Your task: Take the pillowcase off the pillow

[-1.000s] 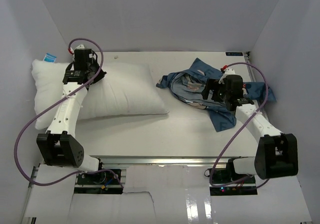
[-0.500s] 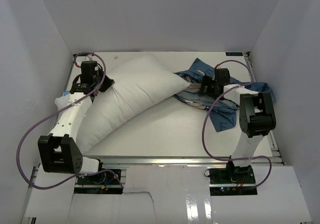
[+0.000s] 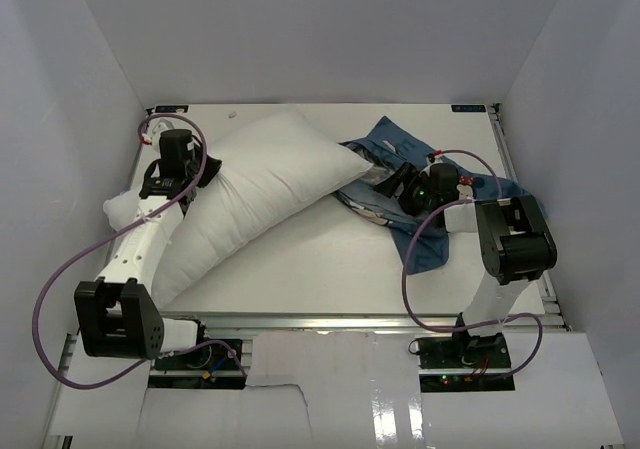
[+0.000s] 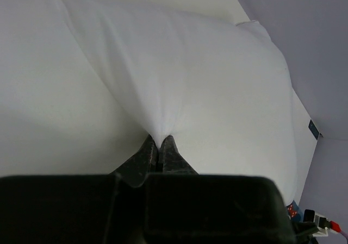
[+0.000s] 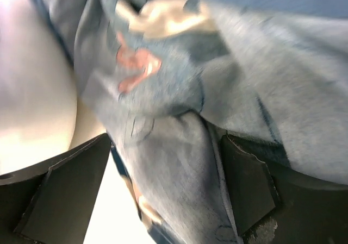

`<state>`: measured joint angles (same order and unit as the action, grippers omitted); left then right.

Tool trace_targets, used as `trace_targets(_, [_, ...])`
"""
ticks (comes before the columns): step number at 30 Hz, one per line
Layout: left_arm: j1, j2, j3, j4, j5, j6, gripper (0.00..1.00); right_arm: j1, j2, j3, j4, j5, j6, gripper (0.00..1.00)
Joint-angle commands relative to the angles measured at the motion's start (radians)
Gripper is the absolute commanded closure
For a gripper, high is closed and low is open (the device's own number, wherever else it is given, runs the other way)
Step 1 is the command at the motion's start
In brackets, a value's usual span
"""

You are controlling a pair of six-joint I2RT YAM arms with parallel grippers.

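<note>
The white pillow (image 3: 270,184) lies slantwise across the table's left half, its far corner touching the pillowcase. My left gripper (image 3: 203,165) is shut on a pinch of the pillow's fabric near its left edge. In the left wrist view the fingertips (image 4: 159,145) meet on a peak of white pillow cloth (image 4: 206,75). The blue printed pillowcase (image 3: 400,144) lies crumpled at the right, off the pillow. My right gripper (image 3: 402,183) is low over its folds. In the right wrist view the jaws stand wide apart (image 5: 168,184) with pillowcase cloth (image 5: 179,162) bunched between them.
The white table (image 3: 330,269) is walled in white at the left, back and right. Purple cables (image 3: 60,269) loop from both arms. The right arm's elbow (image 3: 512,239) is folded near the table's right edge, over a part of the pillowcase.
The pillow went from lying flat at the left to slantwise, reaching the pillowcase. The right arm folded back and its gripper dropped onto the cloth. The left gripper came slightly nearer.
</note>
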<state>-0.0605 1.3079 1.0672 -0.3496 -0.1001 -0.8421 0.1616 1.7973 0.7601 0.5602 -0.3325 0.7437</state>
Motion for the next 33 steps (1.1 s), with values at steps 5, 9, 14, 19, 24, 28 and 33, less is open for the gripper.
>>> trace_targets(5, [0.016, 0.056, 0.131, 0.063, 0.063, -0.009, 1.0, 0.05, -0.182, -0.05, -0.107, 0.03, -0.055, 0.11])
trace_targets(9, [0.014, 0.062, 0.151, 0.113, 0.16, 0.023, 1.0, 0.05, -0.297, 0.054, -0.323, 0.105, -0.159, 0.07])
trace_targets(14, [0.016, 0.056, 0.183, 0.133, 0.325, 0.084, 0.51, 0.05, -0.435, 0.179, -0.543, 0.22, -0.314, 0.1])
trace_targets(19, [0.013, -0.007, 0.198, 0.123, 0.424, 0.17, 0.02, 0.061, -0.57, 0.205, -0.71, 0.294, -0.401, 0.1])
trace_targets(24, [-0.097, -0.053, 0.237, 0.011, 0.455, 0.328, 0.02, 0.156, -0.718, 0.191, -0.779, 0.379, -0.457, 0.1])
trace_targets(28, [-0.289, -0.101, 0.188, -0.022, 0.373, 0.432, 0.02, 0.272, -0.814, 0.214, -0.853, 0.467, -0.46, 0.1])
trace_targets(33, [-0.435, -0.215, 0.064, 0.05, 0.333, 0.431, 0.02, 0.4, -0.904, 0.22, -0.94, 0.541, -0.466, 0.1])
